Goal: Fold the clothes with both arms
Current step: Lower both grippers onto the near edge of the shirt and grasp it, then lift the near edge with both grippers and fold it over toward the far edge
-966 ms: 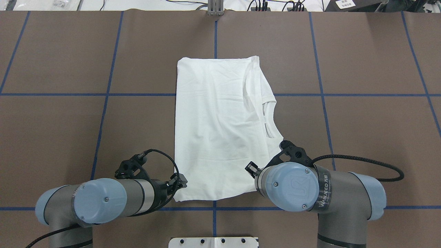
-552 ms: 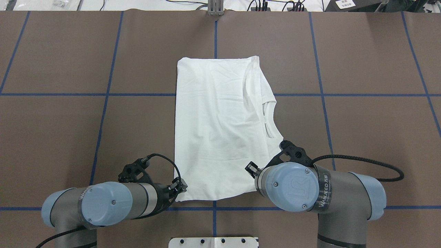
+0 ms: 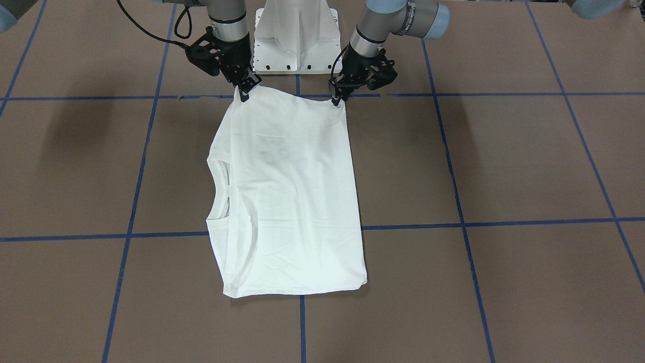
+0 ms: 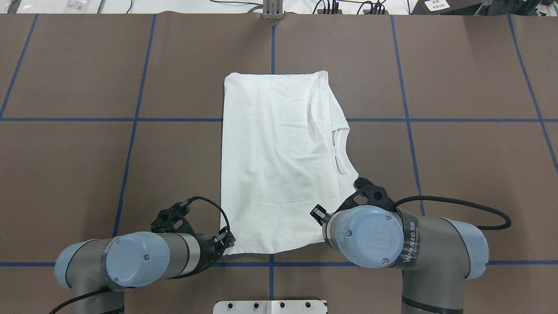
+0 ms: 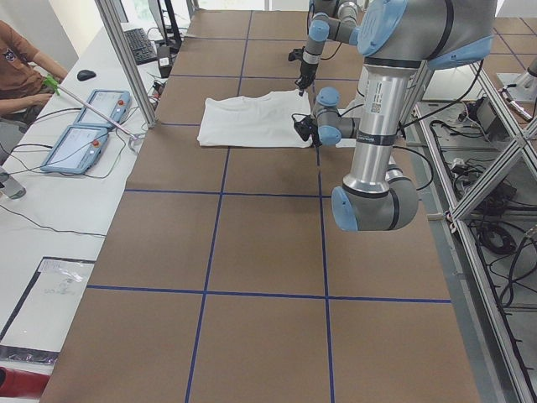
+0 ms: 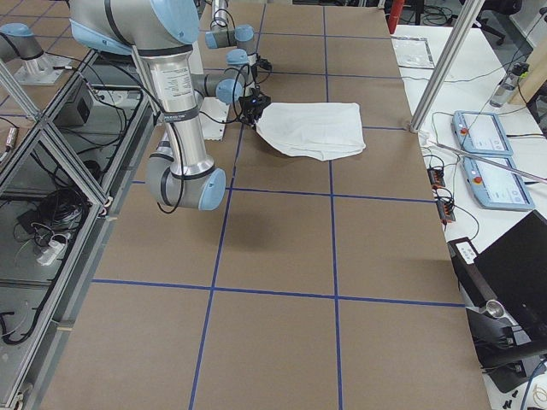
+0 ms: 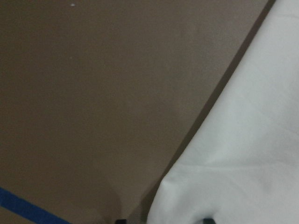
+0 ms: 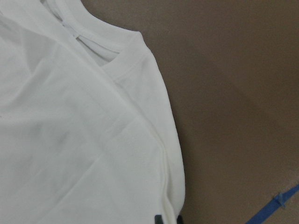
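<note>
the white t-shirt (image 4: 270, 165) lies folded lengthwise in the middle of the worktop (image 4: 87, 165), collar toward the robot's right and one end near the robot's edge. the right gripper (image 3: 245, 92) is pinched closed on the near right corner. the left gripper (image 3: 336, 99) straddles the near left corner, jaws apart.

The left arm (image 4: 183, 253) and right arm (image 4: 431, 240) are silver-grey tubes with pale-blue, screw-fastened joint caps (image 4: 364, 235), white lettering and braided black cables (image 4: 457, 203).
</note>
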Robot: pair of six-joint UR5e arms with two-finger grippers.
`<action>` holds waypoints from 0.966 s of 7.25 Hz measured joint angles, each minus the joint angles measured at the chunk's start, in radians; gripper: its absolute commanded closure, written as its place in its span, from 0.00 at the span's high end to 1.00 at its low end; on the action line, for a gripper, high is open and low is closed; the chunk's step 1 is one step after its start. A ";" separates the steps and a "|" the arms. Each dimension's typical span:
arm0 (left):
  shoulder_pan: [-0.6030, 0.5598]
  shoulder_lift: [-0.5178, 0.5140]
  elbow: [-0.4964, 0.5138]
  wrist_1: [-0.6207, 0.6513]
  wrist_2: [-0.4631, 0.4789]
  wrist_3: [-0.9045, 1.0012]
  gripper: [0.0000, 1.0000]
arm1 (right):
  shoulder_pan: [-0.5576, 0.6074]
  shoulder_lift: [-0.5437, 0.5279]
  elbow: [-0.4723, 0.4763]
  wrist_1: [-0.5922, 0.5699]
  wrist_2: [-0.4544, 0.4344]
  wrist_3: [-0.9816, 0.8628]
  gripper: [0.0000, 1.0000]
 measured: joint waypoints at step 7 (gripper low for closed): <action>-0.001 0.014 -0.228 0.005 -0.057 0.031 0.00 | -0.042 -0.096 0.183 -0.001 0.004 0.033 0.00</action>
